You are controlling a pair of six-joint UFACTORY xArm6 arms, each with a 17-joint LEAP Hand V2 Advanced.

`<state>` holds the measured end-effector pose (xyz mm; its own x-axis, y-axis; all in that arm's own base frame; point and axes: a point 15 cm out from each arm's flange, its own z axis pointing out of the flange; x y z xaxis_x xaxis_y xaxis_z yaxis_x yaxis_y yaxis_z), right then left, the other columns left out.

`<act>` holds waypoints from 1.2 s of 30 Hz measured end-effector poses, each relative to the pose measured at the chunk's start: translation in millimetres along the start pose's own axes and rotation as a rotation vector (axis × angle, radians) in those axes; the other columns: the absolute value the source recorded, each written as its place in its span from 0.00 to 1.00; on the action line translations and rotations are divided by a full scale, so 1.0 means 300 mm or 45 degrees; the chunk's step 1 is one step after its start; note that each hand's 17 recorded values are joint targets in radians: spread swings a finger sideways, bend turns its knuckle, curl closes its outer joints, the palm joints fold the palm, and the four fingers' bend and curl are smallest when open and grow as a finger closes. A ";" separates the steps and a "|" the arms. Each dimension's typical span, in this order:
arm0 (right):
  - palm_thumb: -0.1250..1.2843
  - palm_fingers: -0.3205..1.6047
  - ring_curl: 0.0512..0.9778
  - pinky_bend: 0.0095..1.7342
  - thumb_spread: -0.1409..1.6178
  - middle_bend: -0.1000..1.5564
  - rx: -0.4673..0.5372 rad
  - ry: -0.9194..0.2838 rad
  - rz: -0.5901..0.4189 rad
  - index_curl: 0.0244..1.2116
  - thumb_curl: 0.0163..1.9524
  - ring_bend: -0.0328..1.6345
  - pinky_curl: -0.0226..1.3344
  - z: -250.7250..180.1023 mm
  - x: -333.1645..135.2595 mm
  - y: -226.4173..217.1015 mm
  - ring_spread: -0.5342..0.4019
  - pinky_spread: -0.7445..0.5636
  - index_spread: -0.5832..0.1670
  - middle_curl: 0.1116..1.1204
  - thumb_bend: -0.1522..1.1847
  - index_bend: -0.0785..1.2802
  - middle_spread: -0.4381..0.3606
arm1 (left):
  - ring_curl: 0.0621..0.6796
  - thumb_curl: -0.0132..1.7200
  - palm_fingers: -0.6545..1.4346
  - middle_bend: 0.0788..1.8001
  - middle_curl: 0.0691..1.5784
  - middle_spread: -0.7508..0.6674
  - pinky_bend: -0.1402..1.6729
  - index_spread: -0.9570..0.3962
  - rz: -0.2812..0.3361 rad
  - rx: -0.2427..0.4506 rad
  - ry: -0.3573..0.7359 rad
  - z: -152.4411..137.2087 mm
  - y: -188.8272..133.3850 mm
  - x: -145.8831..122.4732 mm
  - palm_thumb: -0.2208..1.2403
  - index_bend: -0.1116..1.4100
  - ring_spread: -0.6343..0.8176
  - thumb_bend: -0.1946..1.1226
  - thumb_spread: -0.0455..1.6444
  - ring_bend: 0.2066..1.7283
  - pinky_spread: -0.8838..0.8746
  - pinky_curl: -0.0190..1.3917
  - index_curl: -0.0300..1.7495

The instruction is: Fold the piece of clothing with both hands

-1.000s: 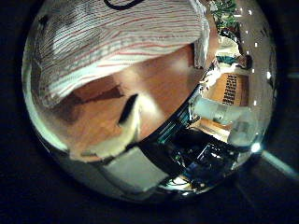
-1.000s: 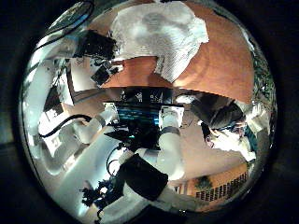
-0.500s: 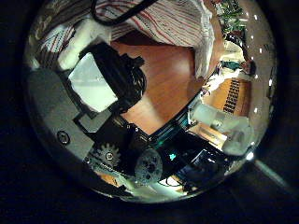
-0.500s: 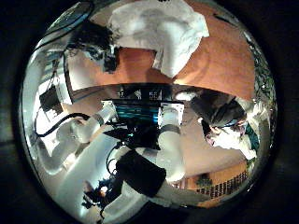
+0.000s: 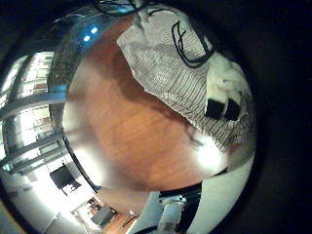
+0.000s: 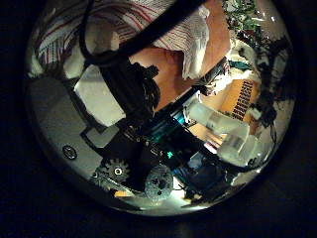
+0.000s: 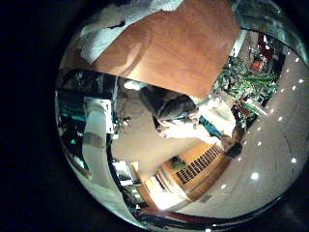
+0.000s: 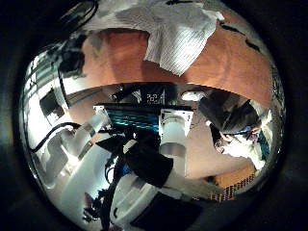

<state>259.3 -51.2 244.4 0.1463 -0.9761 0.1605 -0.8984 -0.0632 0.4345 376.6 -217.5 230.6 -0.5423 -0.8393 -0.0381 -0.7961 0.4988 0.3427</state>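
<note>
A striped garment (image 5: 175, 58) lies spread on the wooden table (image 5: 127, 127). In the left little finger side palm view my left hand's fingertips (image 5: 222, 103) sit on the garment's edge, where the cloth bunches up. In the left thumb side palm view my left hand (image 6: 111, 87) is curled close before the palm, with the garment (image 6: 149, 22) just behind it. The right thumb side palm view shows the garment (image 8: 178, 34) on the table (image 8: 236, 67) away from my right hand, and my left hand (image 8: 72, 56) at its edge. The right little finger side palm view shows a corner of the garment (image 7: 116, 29).
The table edge (image 7: 145, 82) runs below the garment in the right little finger side palm view. Bare wood (image 7: 188, 43) lies beside the cloth. Equipment racks (image 8: 144, 120) stand past the table.
My left hand's fingers have curled in before the palm and moved closer to the garment. The right palm has shifted, and the garment now sits nearer that view's rim.
</note>
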 end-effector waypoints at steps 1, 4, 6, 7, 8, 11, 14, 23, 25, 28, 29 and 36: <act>0.24 0.35 0.32 0.48 0.73 0.31 0.013 -0.001 0.004 0.25 0.11 0.56 0.15 0.015 -0.002 -0.018 0.33 0.45 0.35 0.34 0.10 0.20 0.36 | 0.75 0.39 0.86 0.59 0.45 0.19 0.75 0.27 -0.001 0.000 0.000 -0.012 -0.003 0.001 0.55 0.46 0.15 0.36 0.97 0.75 0.19 0.49 0.41; 0.24 0.29 0.30 0.47 0.71 0.29 0.039 -0.003 0.007 0.27 0.12 0.52 0.15 0.056 -0.006 -0.066 0.38 0.50 0.37 0.33 0.10 0.20 0.39 | 0.75 0.40 0.86 0.60 0.45 0.19 0.75 0.26 -0.009 0.002 -0.003 -0.037 -0.007 -0.001 0.54 0.46 0.15 0.37 0.97 0.76 0.19 0.49 0.42; 0.24 0.27 0.29 0.46 0.70 0.27 0.042 -0.006 0.014 0.27 0.12 0.50 0.14 0.091 -0.009 -0.093 0.41 0.53 0.38 0.32 0.10 0.20 0.42 | 0.75 0.41 0.85 0.60 0.45 0.19 0.75 0.25 -0.016 -0.007 -0.003 -0.047 0.002 -0.005 0.53 0.45 0.15 0.38 0.97 0.76 0.19 0.50 0.43; 0.24 0.26 0.28 0.46 0.69 0.26 0.043 -0.006 0.016 0.28 0.12 0.48 0.14 0.108 -0.012 -0.107 0.43 0.55 0.39 0.31 0.09 0.20 0.43 | 0.75 0.41 0.85 0.60 0.45 0.19 0.75 0.25 -0.018 -0.009 -0.003 -0.057 0.005 -0.007 0.53 0.45 0.15 0.38 0.97 0.76 0.19 0.50 0.44; 0.24 0.25 0.27 0.45 0.69 0.26 0.045 -0.006 0.018 0.28 0.12 0.47 0.14 0.120 -0.015 -0.117 0.45 0.57 0.40 0.31 0.10 0.20 0.45 | 0.75 0.42 0.85 0.60 0.45 0.19 0.75 0.25 -0.020 -0.013 -0.003 -0.066 0.009 -0.007 0.53 0.45 0.15 0.39 0.97 0.76 0.19 0.50 0.44; 0.24 0.23 0.26 0.44 0.68 0.25 0.049 -0.007 0.018 0.28 0.12 0.45 0.13 0.152 -0.023 -0.139 0.50 0.62 0.44 0.30 0.10 0.18 0.48 | 0.75 0.43 0.85 0.60 0.45 0.19 0.75 0.24 -0.025 -0.019 0.001 -0.089 0.009 -0.009 0.52 0.44 0.15 0.40 0.97 0.76 0.19 0.50 0.46; 0.24 0.23 0.25 0.42 0.67 0.25 0.060 -0.008 0.038 0.27 0.13 0.44 0.13 0.181 -0.034 -0.157 0.53 0.66 0.46 0.30 0.10 0.18 0.50 | 0.75 0.43 0.85 0.61 0.45 0.19 0.75 0.24 -0.038 -0.029 0.009 -0.101 0.011 -0.021 0.51 0.43 0.15 0.41 0.97 0.77 0.19 0.51 0.47; 0.27 0.28 0.26 0.41 0.66 0.27 0.110 0.135 0.098 0.25 0.14 0.47 0.13 0.233 -0.119 -0.263 0.54 0.71 0.53 0.30 0.10 0.17 0.52 | 0.75 0.46 0.85 0.61 0.45 0.19 0.74 0.22 -0.041 -0.068 0.016 -0.120 0.023 -0.026 0.48 0.40 0.15 0.46 0.97 0.76 0.18 0.52 0.50; 0.28 0.31 0.27 0.41 0.66 0.28 0.088 0.152 0.093 0.25 0.14 0.49 0.13 0.254 -0.121 -0.270 0.50 0.67 0.52 0.31 0.10 0.17 0.50 | 0.75 0.47 0.85 0.61 0.45 0.19 0.74 0.22 -0.041 -0.069 0.017 -0.121 0.026 -0.028 0.48 0.40 0.15 0.47 0.97 0.77 0.18 0.52 0.50; 0.35 0.43 0.28 0.52 0.67 0.30 0.114 0.151 0.086 0.24 0.15 0.54 0.14 0.256 -0.127 -0.295 0.40 0.51 0.47 0.32 0.12 0.17 0.43 | 0.75 0.48 0.85 0.61 0.45 0.19 0.74 0.21 -0.046 -0.072 0.019 -0.119 0.026 -0.034 0.47 0.39 0.15 0.48 0.97 0.77 0.18 0.52 0.51; 0.37 0.45 0.30 0.55 0.67 0.31 0.133 0.150 0.082 0.24 0.15 0.56 0.15 0.251 -0.128 -0.307 0.37 0.46 0.45 0.33 0.12 0.17 0.41 | 0.75 0.48 0.85 0.61 0.45 0.19 0.74 0.21 -0.050 -0.072 0.020 -0.118 0.026 -0.039 0.47 0.39 0.15 0.49 0.97 0.77 0.18 0.52 0.52; 0.56 0.82 0.42 0.68 0.67 0.51 0.200 0.190 0.069 0.37 0.19 0.67 0.24 0.207 -0.098 -0.335 0.29 0.31 0.25 0.52 0.15 0.42 0.25 | 0.75 0.49 0.85 0.61 0.45 0.19 0.74 0.21 -0.063 -0.110 0.025 -0.110 0.053 -0.081 0.45 0.36 0.16 0.52 0.97 0.77 0.18 0.53 0.53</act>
<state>319.5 -29.1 141.1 0.1455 -0.9380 0.3145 -0.9583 -0.0546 0.2803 386.1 -196.2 267.9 -0.4972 -0.8668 -0.0390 -0.7949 0.4371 0.4208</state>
